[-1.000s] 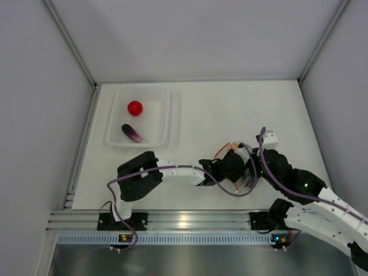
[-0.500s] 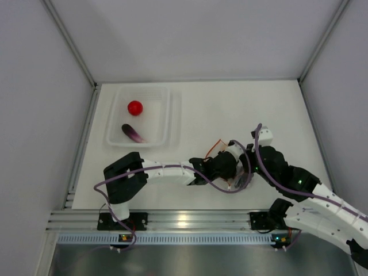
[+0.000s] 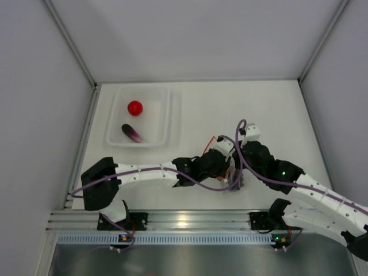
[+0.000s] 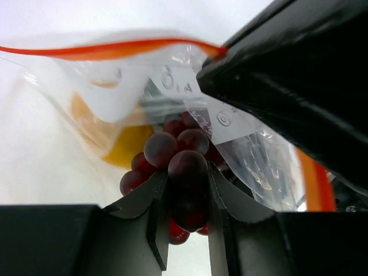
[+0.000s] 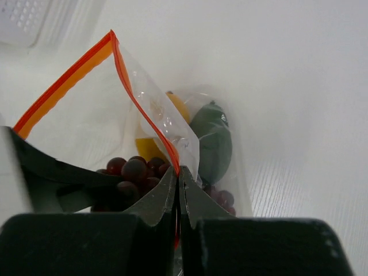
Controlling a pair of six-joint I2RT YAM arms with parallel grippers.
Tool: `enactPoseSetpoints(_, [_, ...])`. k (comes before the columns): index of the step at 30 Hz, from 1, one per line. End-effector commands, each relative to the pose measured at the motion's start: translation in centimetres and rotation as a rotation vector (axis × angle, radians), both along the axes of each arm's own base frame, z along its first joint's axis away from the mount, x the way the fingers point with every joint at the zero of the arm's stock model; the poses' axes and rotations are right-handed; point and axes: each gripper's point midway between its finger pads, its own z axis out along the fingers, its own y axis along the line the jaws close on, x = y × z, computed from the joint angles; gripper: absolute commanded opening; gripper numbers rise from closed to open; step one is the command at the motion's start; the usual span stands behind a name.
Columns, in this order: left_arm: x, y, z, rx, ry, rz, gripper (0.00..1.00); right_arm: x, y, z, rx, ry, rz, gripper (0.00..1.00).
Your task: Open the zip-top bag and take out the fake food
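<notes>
The zip-top bag (image 5: 150, 109) stands open, its orange zipper strip (image 4: 115, 49) spread wide. My right gripper (image 5: 177, 171) is shut on the zipper edge and holds it up. My left gripper (image 4: 187, 179) reaches into the mouth and is shut on the dark grape bunch (image 4: 187, 167). A yellow lemon (image 4: 129, 145) and a dark green oval (image 5: 211, 144) lie deeper in the bag. In the top view both grippers (image 3: 226, 171) (image 3: 237, 179) meet over the bag and hide it. A red tomato (image 3: 135, 107) and a purple eggplant (image 3: 133, 133) lie in the tray.
The clear rigid tray (image 3: 167, 115) stands at the back left of the white table; its corner (image 5: 26, 17) shows in the right wrist view. Grey walls enclose the table on three sides. An aluminium rail (image 3: 184, 219) runs along the near edge.
My left gripper's jaws have closed on the grape bunch inside the bag. Both wrists have shifted a little left, and the left gripper has risen. The right gripper stays clamped.
</notes>
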Motion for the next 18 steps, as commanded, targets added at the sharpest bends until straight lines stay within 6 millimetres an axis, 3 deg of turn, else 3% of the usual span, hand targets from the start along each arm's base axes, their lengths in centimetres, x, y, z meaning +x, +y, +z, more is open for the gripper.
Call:
enactPoseSetpoints(1, [0.5, -0.8, 6.9, -0.215, -0.071, 0.042, 0.0, 0.5, 0.5, 0.6, 0.008, -0.025, 0.0, 0.0])
enactPoseSetpoints(3, [0.7, -0.2, 7.3, -0.224, -0.079, 0.063, 0.0, 0.3, 0.9, 0.6, 0.043, -0.03, 0.018, 0.0])
enactPoseSetpoints(8, [1.7, 0.9, 6.9, -0.206, -0.108, 0.141, 0.0, -0.9, 3.9, 2.6, 0.183, -0.068, 0.177, 0.0])
enactPoseSetpoints(13, [2.1, 0.9, 5.4, -0.169, -0.11, 0.157, 0.0, -2.0, 4.8, 4.9, 0.259, -0.125, 0.268, 0.0])
enactPoseSetpoints(18, [1.8, 0.1, 7.1, -0.183, -0.134, 0.094, 0.0, -1.8, 4.4, 4.1, 0.169, -0.107, 0.245, 0.0])
